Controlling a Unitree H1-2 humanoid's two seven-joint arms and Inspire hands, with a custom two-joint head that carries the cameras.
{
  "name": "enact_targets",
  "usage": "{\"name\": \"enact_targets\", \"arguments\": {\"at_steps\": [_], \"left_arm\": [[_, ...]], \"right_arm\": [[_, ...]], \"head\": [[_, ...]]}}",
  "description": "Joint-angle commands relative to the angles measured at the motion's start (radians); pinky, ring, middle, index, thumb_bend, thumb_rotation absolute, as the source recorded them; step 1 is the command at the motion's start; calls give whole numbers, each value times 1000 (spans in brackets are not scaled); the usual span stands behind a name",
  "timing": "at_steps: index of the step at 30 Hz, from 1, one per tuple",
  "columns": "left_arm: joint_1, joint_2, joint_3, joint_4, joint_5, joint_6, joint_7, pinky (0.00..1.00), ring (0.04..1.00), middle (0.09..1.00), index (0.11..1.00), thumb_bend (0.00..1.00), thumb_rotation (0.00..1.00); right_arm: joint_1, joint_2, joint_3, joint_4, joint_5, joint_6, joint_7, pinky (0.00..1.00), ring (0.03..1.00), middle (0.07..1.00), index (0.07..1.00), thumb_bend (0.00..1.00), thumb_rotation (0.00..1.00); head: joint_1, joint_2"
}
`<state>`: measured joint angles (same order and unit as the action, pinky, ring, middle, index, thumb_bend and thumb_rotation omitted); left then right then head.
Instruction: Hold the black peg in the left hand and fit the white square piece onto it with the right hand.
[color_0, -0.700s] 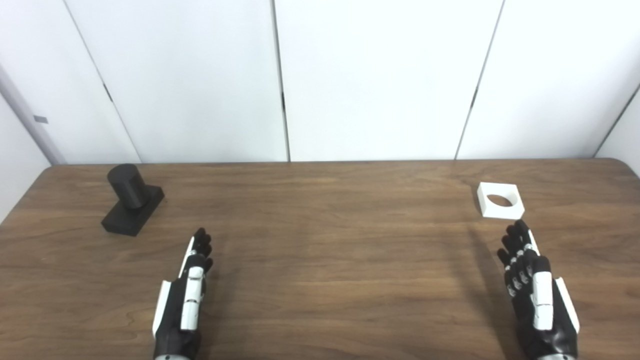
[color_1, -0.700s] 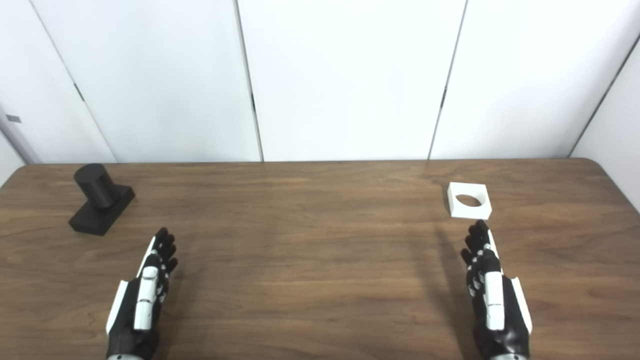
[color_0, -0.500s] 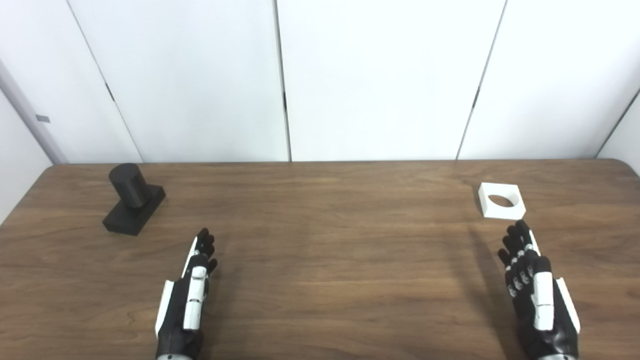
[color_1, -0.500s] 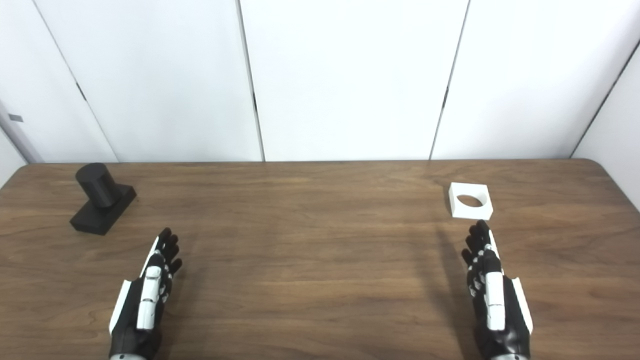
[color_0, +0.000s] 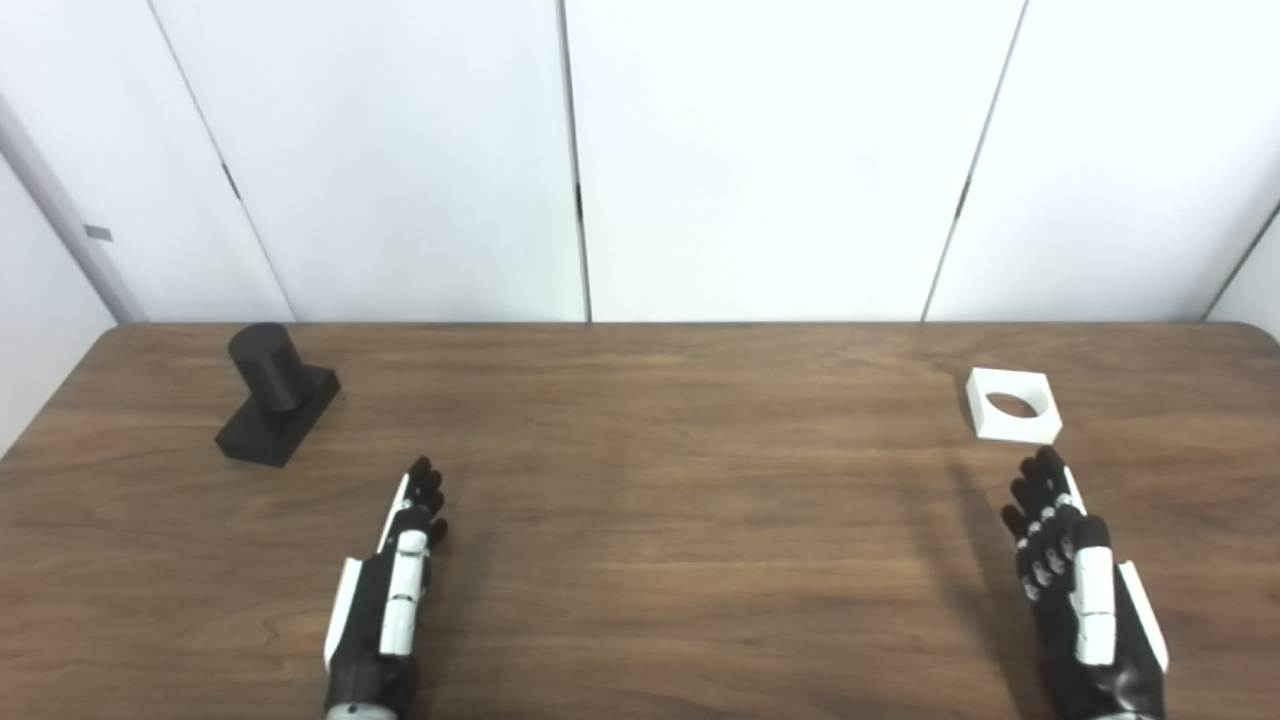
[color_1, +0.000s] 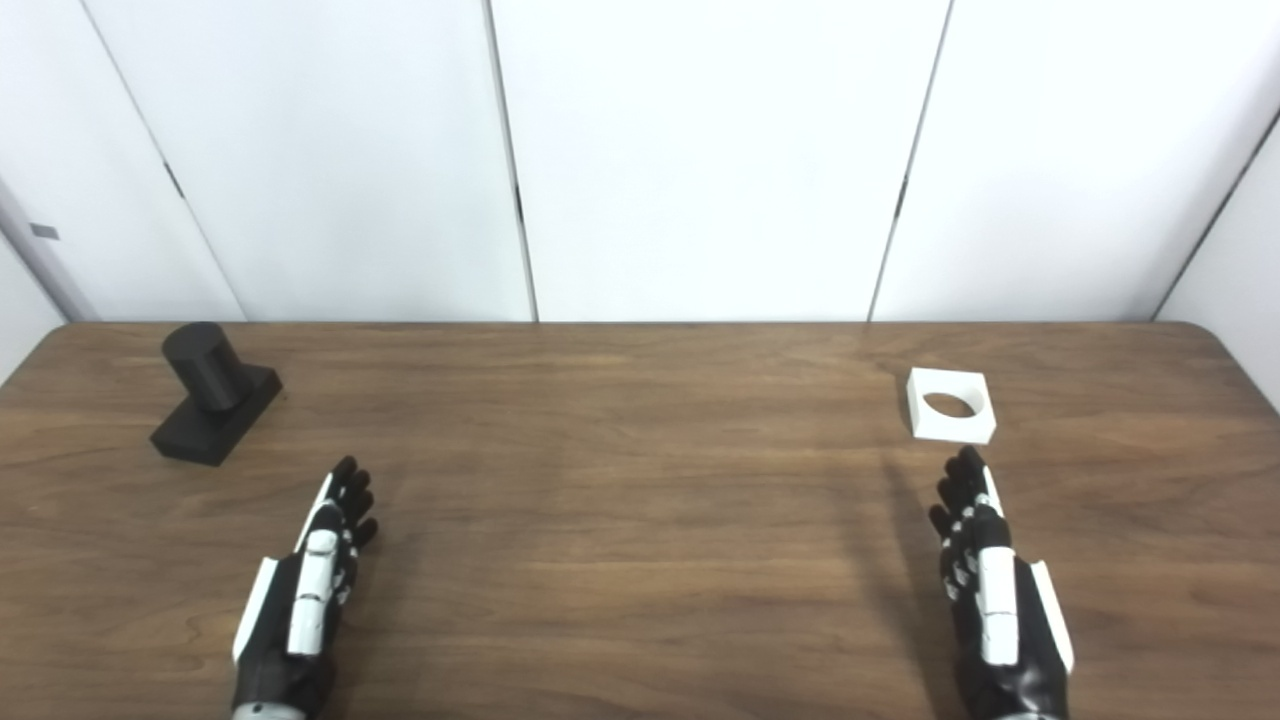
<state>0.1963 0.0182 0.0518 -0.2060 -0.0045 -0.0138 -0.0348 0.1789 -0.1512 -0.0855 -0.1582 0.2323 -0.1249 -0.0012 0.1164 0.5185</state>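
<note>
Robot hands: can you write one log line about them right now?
left hand: open, empty | right hand: open, empty | black peg: on table | white square piece: on table

We see the black peg (color_0: 277, 394) upright on its base far left; the white square piece (color_0: 1013, 404) flat far right.

One black peg (color_0: 278, 395), one white square piece (color_0: 1013, 404), one table (color_0: 680, 500), two hands.

1. The peg (color_0: 272, 390) is standing upright at the table's (color_0: 680, 500) far left.
2. The square piece (color_0: 1013, 404) is lying flat at the far right.
3. The left hand (color_0: 390, 600) is sitting nearer, right of the peg.
4. The right hand (color_0: 1080, 590) is sitting just before the square piece.
</note>
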Motion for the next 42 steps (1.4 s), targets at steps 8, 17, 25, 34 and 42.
{"name": "enact_targets", "arguments": {"at_steps": [8,17,25,34,42], "left_arm": [[64,-36,-40,-18,8,-42,30,958,971,971,983,505,949],[56,-37,-71,26,34,-82,49,931,956,965,978,526,944],[53,-34,-88,42,41,-95,64,943,967,980,991,530,969],[52,-29,-86,66,30,-124,68,948,973,981,993,530,998],[46,-29,-86,92,28,-144,67,946,970,977,989,533,962]], "right_arm": [[18,-6,-35,96,28,-40,58,1000,1000,1000,1000,593,1000],[11,-17,-59,129,44,-55,101,1000,1000,1000,1000,626,1000],[9,-21,-61,135,23,-65,109,1000,1000,1000,1000,707,1000],[4,-15,-62,150,31,-53,113,1000,1000,1000,1000,694,1000],[3,-19,-62,163,41,-59,128,1000,1000,1000,1000,719,1000]], "head": [[87,-22],[176,-65],[107,-48],[121,-74],[145,-103]]}}
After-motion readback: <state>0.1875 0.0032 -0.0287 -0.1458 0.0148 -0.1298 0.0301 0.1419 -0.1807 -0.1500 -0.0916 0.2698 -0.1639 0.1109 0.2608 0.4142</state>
